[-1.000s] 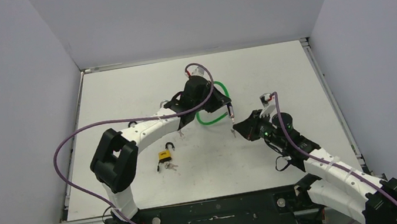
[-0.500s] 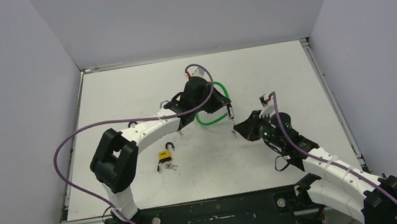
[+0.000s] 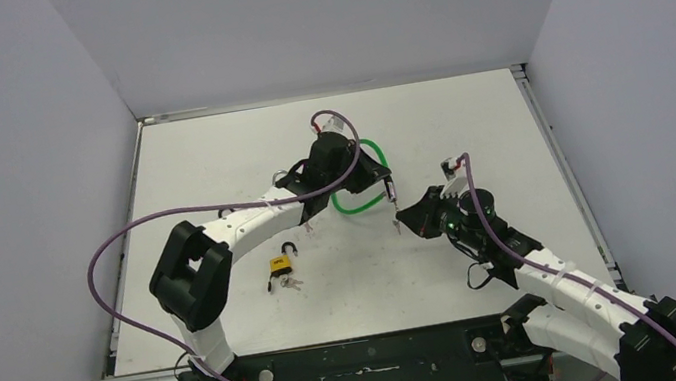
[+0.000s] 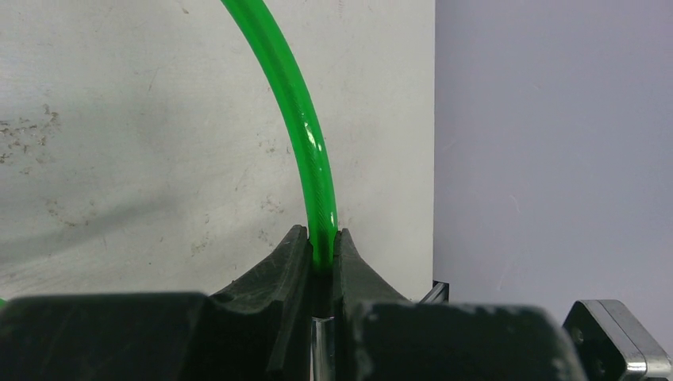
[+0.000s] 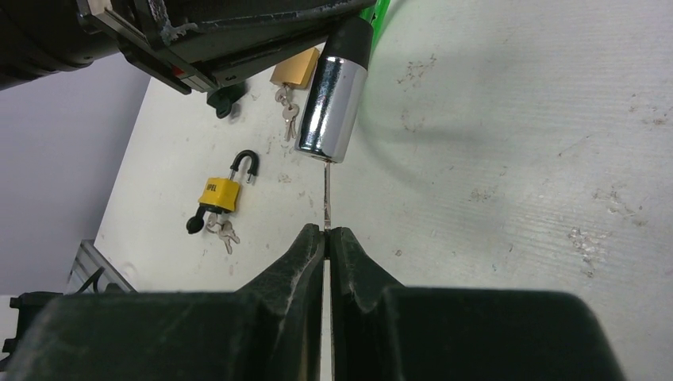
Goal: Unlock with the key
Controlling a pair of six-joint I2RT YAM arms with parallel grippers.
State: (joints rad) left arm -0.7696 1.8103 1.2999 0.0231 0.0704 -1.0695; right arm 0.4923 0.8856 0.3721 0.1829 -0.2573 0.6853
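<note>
A green cable lock ends in a chrome cylinder, which hangs well above the table. My left gripper is shut on the green cable right above the cylinder; it also shows in the top view. My right gripper is shut on a thin metal key. The key points up at the cylinder's lower end, its tip touching or just inside it. In the top view the right gripper sits just right of and below the cylinder.
A yellow padlock with a black shackle and a bunch of keys lies left of centre; it also shows in the right wrist view. A brass padlock with keys lies under the left arm. Walls stand on three sides.
Both grippers have barely moved. The right gripper with the key has stayed at the cylinder's end.
</note>
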